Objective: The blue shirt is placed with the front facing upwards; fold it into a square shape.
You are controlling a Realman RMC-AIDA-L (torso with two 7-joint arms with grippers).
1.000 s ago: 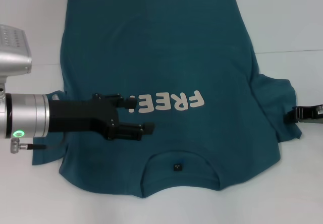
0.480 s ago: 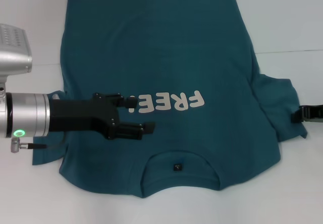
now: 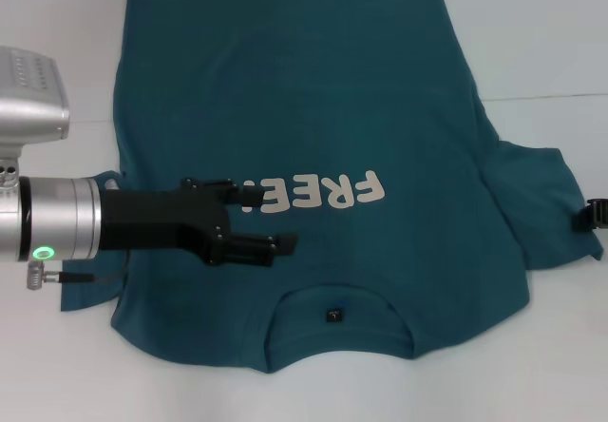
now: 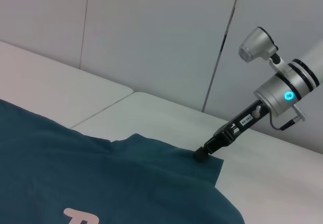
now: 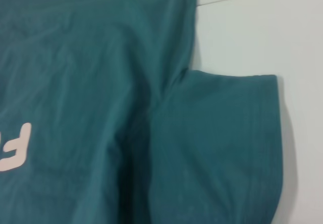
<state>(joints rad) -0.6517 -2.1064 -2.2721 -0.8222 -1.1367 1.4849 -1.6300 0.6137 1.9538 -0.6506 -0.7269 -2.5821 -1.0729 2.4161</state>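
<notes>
The blue shirt (image 3: pixel 313 165) lies flat, front up, on the white counter (image 3: pixel 551 42), collar toward the robot. The left pincer (image 3: pixel 261 218) hovers over its chest, fingers apart. The right pincer (image 3: pixel 594 216) clamps the hem of the outstretched right-side sleeve (image 3: pixel 537 203).

A plain white table (image 3: pixel 551 51) with a thin seam line carries one thing: a dark teal-blue short-sleeved cotton shirt (image 3: pixel 313 108), spread flat and front up, lying beneath the left gripper (image 3: pixel 249 218), its sleeve reaching the right gripper (image 3: pixel 594 216).
</notes>
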